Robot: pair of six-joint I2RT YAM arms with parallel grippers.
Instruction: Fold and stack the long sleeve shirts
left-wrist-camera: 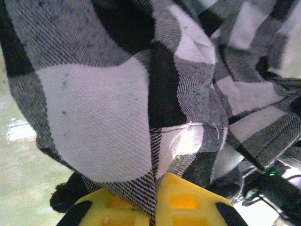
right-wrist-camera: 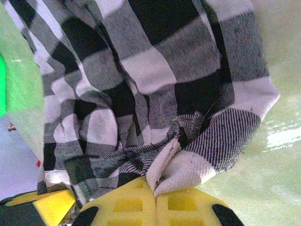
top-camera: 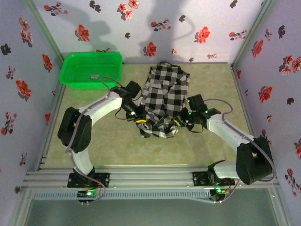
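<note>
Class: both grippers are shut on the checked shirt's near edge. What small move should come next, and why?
Probably raise both together a little: the left gripper and right gripper each pinch cloth, and the shirt is bunched between them, so lifting should free that edge to fold.

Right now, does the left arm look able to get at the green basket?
Probably not yet. The green basket sits close behind the left arm with nothing between them, but the left gripper is shut on the checked shirt and would have to release it first.
</note>
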